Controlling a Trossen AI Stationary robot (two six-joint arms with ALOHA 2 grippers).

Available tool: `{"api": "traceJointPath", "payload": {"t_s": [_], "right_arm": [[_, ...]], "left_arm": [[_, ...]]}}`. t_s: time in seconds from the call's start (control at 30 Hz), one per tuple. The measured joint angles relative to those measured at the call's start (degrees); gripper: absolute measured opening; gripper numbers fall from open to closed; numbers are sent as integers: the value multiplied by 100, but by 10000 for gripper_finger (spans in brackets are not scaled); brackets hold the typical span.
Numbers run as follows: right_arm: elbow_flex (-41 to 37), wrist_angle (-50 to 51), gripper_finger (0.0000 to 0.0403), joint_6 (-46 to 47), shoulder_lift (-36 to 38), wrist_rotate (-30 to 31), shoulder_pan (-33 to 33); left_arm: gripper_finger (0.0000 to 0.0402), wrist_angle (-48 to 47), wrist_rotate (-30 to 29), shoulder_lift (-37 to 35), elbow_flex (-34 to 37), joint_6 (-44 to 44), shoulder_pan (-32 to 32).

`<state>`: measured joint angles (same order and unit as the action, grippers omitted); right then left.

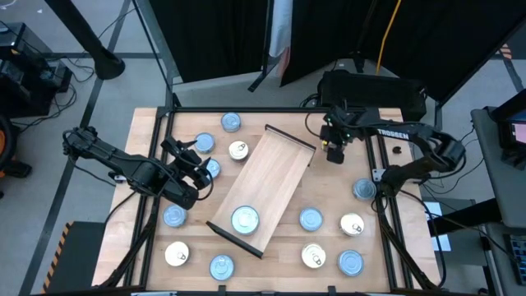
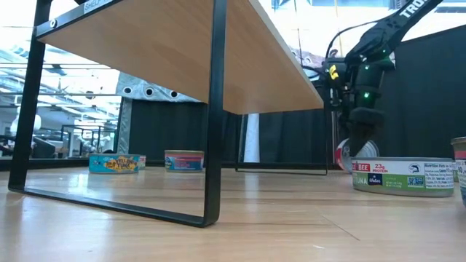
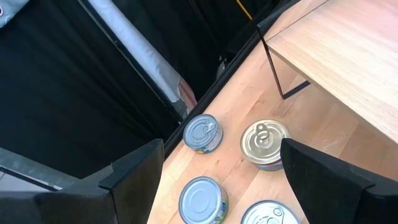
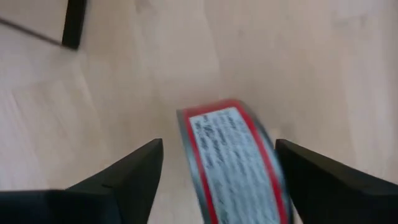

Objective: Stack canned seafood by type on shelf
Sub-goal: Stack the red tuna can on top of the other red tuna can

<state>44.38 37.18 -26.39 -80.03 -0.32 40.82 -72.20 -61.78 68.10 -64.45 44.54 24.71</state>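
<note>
At the table's 1 o'clock corner, the right gripper (image 1: 335, 153) hangs over a red-labelled tin (image 4: 235, 160) standing on edge, fingers spread on either side, not gripping. The shelf (image 1: 271, 177) lies diagonally at centre, one tin (image 1: 245, 219) on it. The left gripper (image 1: 196, 168), at 9 o'clock, is wide open above blue tins (image 3: 201, 200). A green tin (image 2: 402, 177) reads "TUNA"; a teal-blue tin (image 2: 116, 164) reads "YELLOW TUNA".

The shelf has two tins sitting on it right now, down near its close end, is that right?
Not quite: the shelf carries only one blue-topped tin, near that end. The high view shows the rest of the board bare, with the other tins on the table around it.
</note>
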Motion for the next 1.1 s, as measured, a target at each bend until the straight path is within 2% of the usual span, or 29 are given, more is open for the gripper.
{"api": "traceJointPath", "payload": {"t_s": [0.1,0.37,0.47,0.57,0.73,1.1], "right_arm": [[0,180,252,6,-46,22,0],[6,672,118,328,-24,-11,-4],[9,847,117,602,-20,-178,-4],[2,1050,117,962,40,-637,-24],[15,1310,124,1473,442,-1157,-271],[1314,2717,119,2488,1458,-2138,-1150]], "left_arm": [[322,-2,0,0,0,0,-2],[322,-9,0,0,0,-3,0],[322,-9,0,0,0,-4,-1],[322,-11,0,0,0,-3,0],[322,-15,0,1,0,-31,-1],[322,-28,0,2,0,-44,-2]]}}
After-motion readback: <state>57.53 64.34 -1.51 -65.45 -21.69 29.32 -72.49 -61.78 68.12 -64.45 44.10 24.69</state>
